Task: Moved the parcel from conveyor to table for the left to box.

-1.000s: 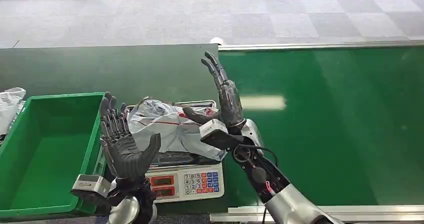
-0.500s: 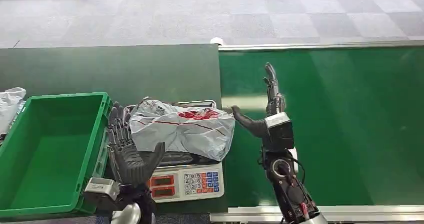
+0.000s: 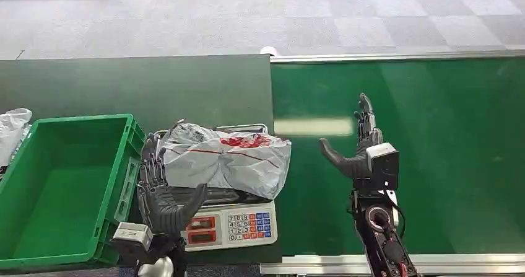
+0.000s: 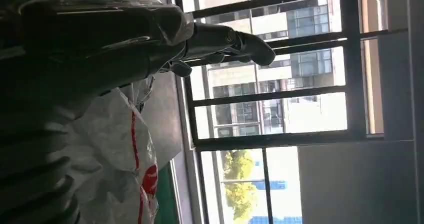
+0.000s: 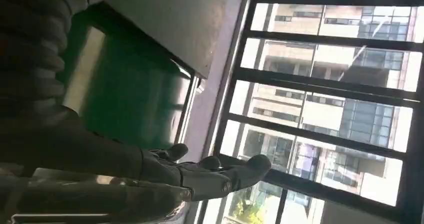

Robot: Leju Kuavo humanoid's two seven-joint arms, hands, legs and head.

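A grey plastic parcel (image 3: 226,157) with red print lies on the scale (image 3: 229,221) on the dark table. My left hand (image 3: 162,190) stands upright and open at the parcel's left side, between it and the green box (image 3: 62,184); I cannot tell whether it touches the bag. The left wrist view has the parcel (image 4: 117,159) close beside the left hand (image 4: 165,38). My right hand (image 3: 362,150) is raised over the green conveyor belt (image 3: 433,153), open and holding nothing, well to the right of the parcel. Its fingers (image 5: 220,171) appear spread in the right wrist view.
The green box is a deep crate with nothing inside, left of the scale. A white bag (image 3: 12,128) lies at the far left edge. The conveyor's metal rails (image 3: 396,57) border the belt at the back and front.
My right hand has drawn away from the parcel to the right and now stands over the belt. My left hand has sunk lower and closer to the parcel's left side.
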